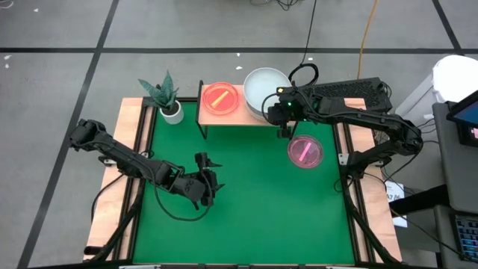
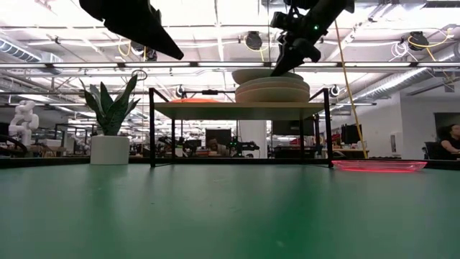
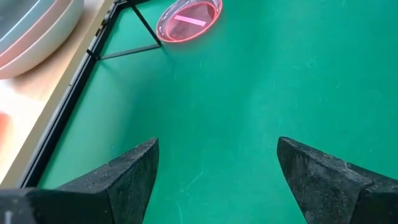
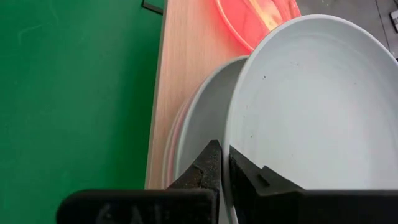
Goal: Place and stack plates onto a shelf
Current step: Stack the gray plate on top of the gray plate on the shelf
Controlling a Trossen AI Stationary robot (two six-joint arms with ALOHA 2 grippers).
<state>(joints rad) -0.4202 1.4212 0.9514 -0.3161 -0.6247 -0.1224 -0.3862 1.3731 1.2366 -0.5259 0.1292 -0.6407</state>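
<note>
My right end effector point(image 4: 222, 163) was clamped on the white plate's point(image 4: 311, 112) rim to seat it on the shelf point(image 1: 233, 118) stack, while my left end effector point(image 3: 214, 177) waited apart over the tabletop point(image 1: 246, 194).

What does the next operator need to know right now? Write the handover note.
Right pincer: shut on the rim of the white plate, tilted over the stack of large plates at the right end of the shelf.
Left pincer: open, empty, over bare mat at the left front.
Done: large plates stacked on the shelf; orange-pink translucent plates on its left end.
Left: release the white plate onto the stack; move the pink translucent plate, on the mat right of the shelf, up too.
</note>
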